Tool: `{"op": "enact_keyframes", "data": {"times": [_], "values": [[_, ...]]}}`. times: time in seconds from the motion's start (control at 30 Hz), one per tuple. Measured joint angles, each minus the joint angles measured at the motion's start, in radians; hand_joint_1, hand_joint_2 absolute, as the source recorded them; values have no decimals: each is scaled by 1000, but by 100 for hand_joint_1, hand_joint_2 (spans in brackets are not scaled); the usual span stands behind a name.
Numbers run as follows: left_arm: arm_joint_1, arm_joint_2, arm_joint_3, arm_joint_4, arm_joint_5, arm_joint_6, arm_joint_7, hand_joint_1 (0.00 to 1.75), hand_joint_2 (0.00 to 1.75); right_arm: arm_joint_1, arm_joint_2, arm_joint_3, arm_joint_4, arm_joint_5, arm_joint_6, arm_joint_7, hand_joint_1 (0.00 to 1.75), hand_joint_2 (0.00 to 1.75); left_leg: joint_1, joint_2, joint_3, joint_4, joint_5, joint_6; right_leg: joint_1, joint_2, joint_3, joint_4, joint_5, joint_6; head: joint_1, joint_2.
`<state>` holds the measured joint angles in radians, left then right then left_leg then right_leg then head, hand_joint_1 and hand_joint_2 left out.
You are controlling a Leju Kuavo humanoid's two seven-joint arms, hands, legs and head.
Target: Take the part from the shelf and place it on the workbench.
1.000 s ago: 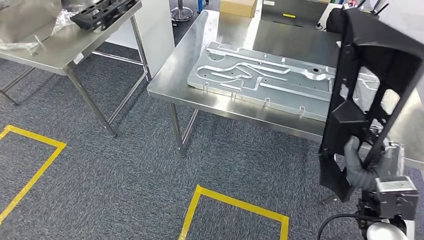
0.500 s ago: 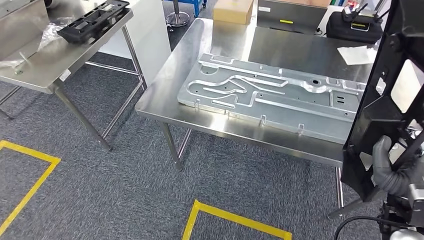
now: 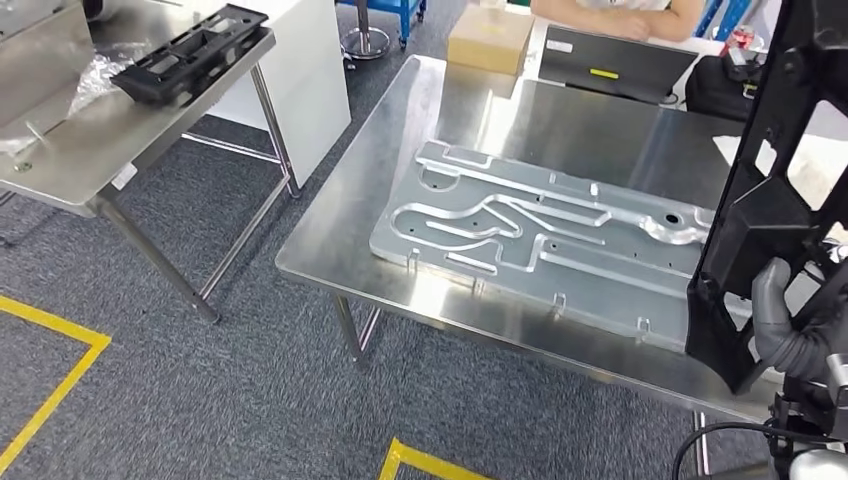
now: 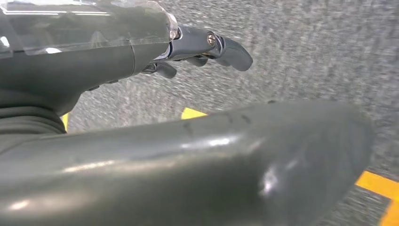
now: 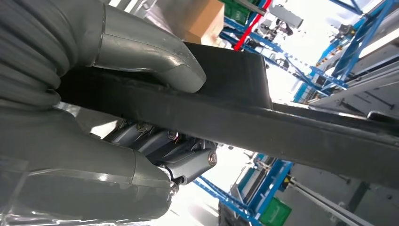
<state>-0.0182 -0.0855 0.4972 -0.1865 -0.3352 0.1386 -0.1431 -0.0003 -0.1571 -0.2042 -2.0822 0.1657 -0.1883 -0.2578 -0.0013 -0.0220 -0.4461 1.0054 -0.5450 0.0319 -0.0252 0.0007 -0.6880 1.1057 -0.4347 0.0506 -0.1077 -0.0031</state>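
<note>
While right hand grips part, beside workbench edge

Bright overhead light, glare on the steel workbench, blurred carpet.

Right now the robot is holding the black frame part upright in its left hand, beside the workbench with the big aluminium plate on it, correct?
Not quite: the head view shows the right hand holding the black frame part. It is upright, beside the workbench carrying the aluminium plate.
</note>
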Motion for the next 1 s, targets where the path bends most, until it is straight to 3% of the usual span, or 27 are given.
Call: {"op": "enact_keyframes", "data": {"times": [0.03,0.07,0.13,0.17,0.33,0.53,0.77,0.9,1.0], "values": [[2,0,1,0,0,0,-1,0,0,3,0,0,1,1,3,2,175,175,-3,-2,5,6,-11,-4,-1,-1,-1,-38,54,-6,-1,0],[3,0,2,1,0,0,-1,0,0,7,1,0,2,5,5,4,175,175,-6,-3,3,10,-17,-9,0,-1,-6,-53,73,-14,-1,0],[2,1,3,2,-1,0,-2,0,0,10,1,0,1,24,5,11,175,175,-7,-4,1,8,-15,-16,2,3,-7,-57,61,-31,-2,0],[2,1,3,2,-2,0,-2,0,0,10,2,0,1,39,4,17,175,175,-7,-2,7,-2,-14,-19,3,5,-4,-61,61,-33,-1,0],[-5,1,3,2,-15,-7,-5,0,0,-4,2,1,0,118,-1,59,175,175,-6,3,61,-66,-31,-26,3,12,26,-75,42,-39,-2,0],[-8,3,3,2,-34,-23,-8,0,0,-69,-16,1,11,242,3,141,175,175,-6,5,79,-78,-34,-26,3,14,38,-76,35,-44,-2,0],[-9,5,3,2,-58,-38,-16,0,0,-273,-160,35,136,440,92,272,175,175,-6,6,83,-79,-33,-26,1,14,42,-76,35,-44,-2,0],[-9,8,3,2,-73,-43,-21,0,0,-394,-243,95,232,636,138,337,175,175,-6,6,84,-78,-33,-26,2,14,44,-76,35,-44,-1,0],[-9,10,3,2,-84,-50,-25,0,0,-465,-268,142,297,786,157,369,175,175,-5,6,84,-79,-33,-26,2,14,44,-76,35,-44,-2,0]]}}
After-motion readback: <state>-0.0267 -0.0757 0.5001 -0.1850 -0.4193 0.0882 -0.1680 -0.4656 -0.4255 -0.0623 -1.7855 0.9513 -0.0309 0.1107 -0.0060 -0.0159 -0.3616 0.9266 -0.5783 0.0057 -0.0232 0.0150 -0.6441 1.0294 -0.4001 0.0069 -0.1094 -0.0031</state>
